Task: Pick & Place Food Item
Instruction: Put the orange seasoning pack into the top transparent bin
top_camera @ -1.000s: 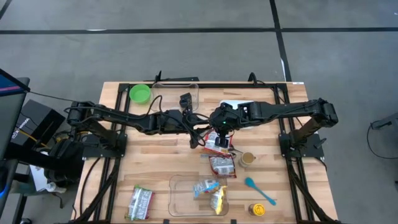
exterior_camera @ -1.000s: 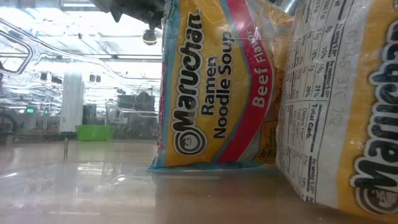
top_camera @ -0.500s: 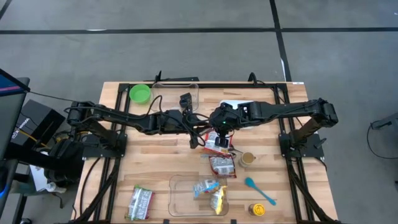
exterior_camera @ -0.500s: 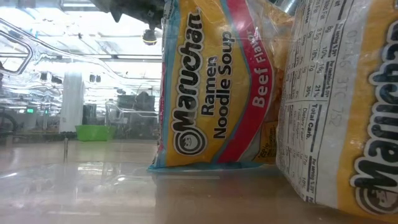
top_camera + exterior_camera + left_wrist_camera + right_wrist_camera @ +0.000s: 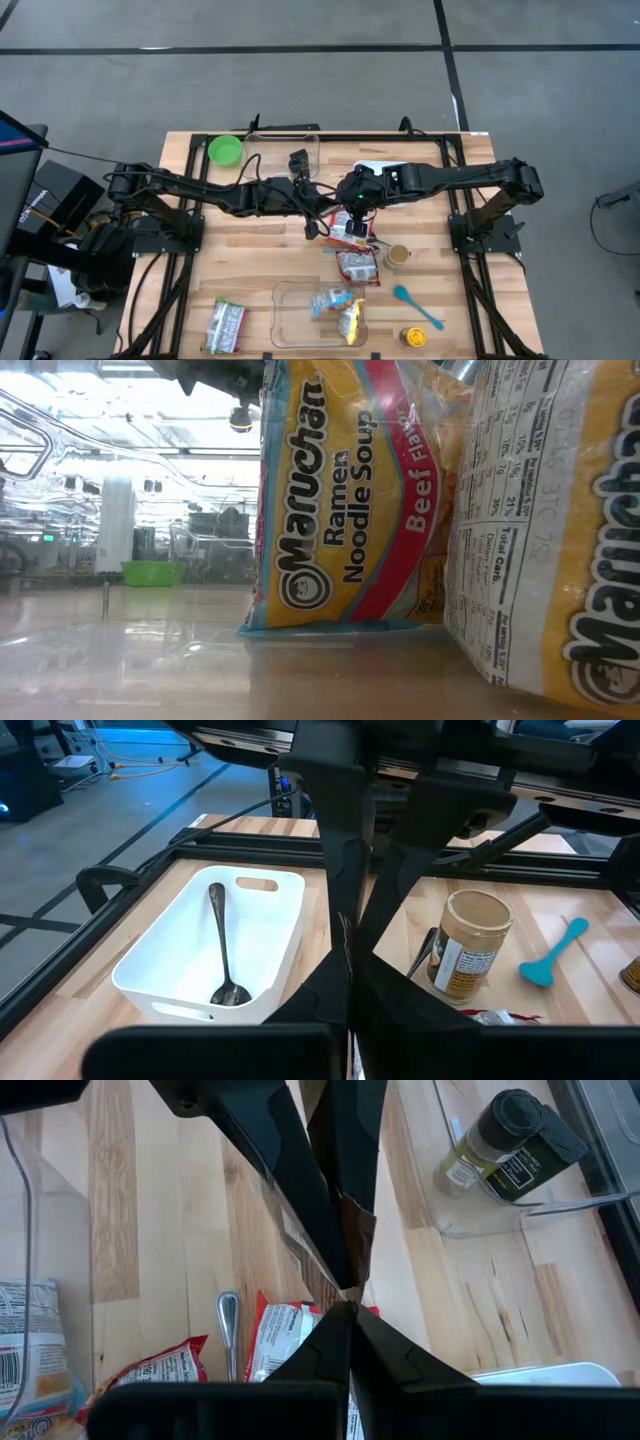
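Over the last second the left gripper [image 5: 318, 212] has drawn its jaws together; nothing else on the table [image 5: 250, 270] has shifted. Its jaws now stand pressed together, with nothing visibly between them. The right gripper [image 5: 352, 212] hangs just beside it at mid-table, jaws also pressed together; whether they nip the edge of the red snack packet [image 5: 349, 232] directly beneath cannot be told.

Taking that red snack packet as landmark: a second red packet [image 5: 357, 266] lies just on its near side, a peanut butter jar [image 5: 398, 256] stands just to its right, and a blue spoon [image 5: 417, 306] lies beyond the jar toward the front edge. The clear bin [image 5: 288, 322] at the front holds two ramen packs [image 5: 340, 312]. A white tray [image 5: 205, 945] holding a metal spoon [image 5: 224, 945] sits behind the packet; a green bowl [image 5: 224, 151] is well to its left.
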### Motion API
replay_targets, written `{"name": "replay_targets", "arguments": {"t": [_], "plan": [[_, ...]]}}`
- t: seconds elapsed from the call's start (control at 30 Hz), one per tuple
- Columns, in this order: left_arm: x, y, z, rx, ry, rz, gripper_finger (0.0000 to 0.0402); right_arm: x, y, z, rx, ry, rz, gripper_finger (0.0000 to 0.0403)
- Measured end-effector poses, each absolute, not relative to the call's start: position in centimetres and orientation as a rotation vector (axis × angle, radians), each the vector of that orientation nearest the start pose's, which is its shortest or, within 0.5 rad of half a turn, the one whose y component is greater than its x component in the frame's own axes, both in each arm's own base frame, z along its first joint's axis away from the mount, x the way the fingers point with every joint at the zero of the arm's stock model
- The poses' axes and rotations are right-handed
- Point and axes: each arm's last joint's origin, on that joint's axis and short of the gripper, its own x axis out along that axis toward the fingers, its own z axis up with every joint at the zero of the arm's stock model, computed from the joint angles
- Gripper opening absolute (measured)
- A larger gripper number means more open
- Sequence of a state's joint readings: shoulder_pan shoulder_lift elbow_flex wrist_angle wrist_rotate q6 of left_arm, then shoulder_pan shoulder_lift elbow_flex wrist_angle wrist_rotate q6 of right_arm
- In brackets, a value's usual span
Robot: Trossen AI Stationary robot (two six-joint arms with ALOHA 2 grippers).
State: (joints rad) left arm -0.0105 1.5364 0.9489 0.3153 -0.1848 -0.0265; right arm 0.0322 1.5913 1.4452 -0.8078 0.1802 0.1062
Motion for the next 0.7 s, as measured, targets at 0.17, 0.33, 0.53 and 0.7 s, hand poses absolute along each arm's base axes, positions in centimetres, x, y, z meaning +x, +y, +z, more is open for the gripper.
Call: {"name": "replay_targets", "arguments": {"t": [0.17,0.33,0.53,0.7], "plan": [[34.08,0.17,25.55,0.001,0.269,0.177,0.0001,33.22,0.55,31.26,-0.004,0.94,-0.187,0.0],[34.07,0.18,25.55,0.0,0.27,0.177,0.0,33.22,0.55,31.26,-0.011,0.941,-0.182,0.0],[34.07,0.18,25.53,0.001,0.271,0.178,0.0,33.23,0.55,31.25,-0.011,0.942,-0.182,0.0022],[34.07,0.18,25.52,0.001,0.271,0.178,0.0,33.22,0.5,31.26,-0.03,0.943,-0.173,0.0058]]}}
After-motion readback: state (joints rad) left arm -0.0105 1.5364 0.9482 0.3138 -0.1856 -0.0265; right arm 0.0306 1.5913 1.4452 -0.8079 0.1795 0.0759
